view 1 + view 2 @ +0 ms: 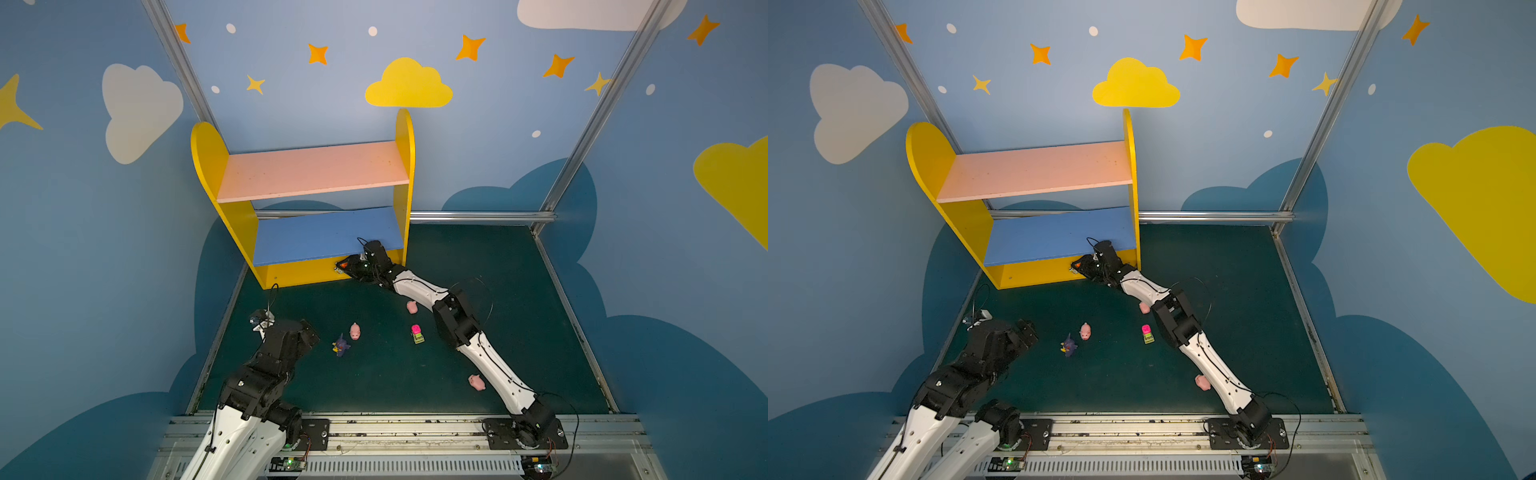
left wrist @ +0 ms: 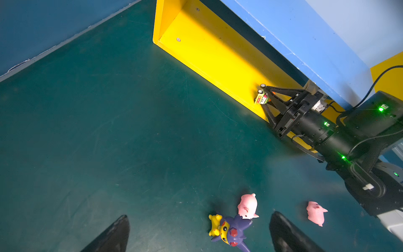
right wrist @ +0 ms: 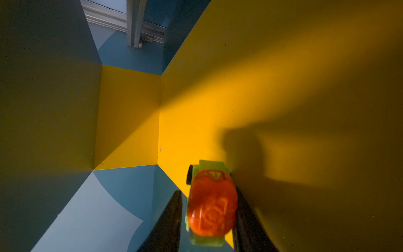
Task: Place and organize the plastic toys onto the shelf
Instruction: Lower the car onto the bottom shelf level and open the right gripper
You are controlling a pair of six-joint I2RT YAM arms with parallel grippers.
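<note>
Two dark fingers (image 3: 174, 218) of the right gripper (image 3: 207, 192) flank the orange-topped car (image 3: 212, 209) at the bottom of the right wrist view. They are set narrowly. One finger touches the car's side and a thin gap shows at the other, so I cannot tell whether the car is gripped. The car sits at the front edge of the yellow base (image 1: 299, 274) of the shelf (image 1: 208, 166), under the blue board (image 1: 328, 237), near the middle of both top views.

The left gripper (image 2: 200, 215) stands wide open above the green mat (image 2: 109, 131), at the lower left in both top views. At the bottom of its wrist view, the purple-hooded figurine (image 2: 229, 231) lies on the mat, with a pink pig (image 2: 247, 206) just beside it.

Further right on the mat, a second pig (image 1: 412, 307) lies close to the right arm. The pink-topped car (image 1: 417, 334) stands just below it in the frame. A third pig (image 1: 477, 382) lies lower right of centre, beside the same arm.
</note>
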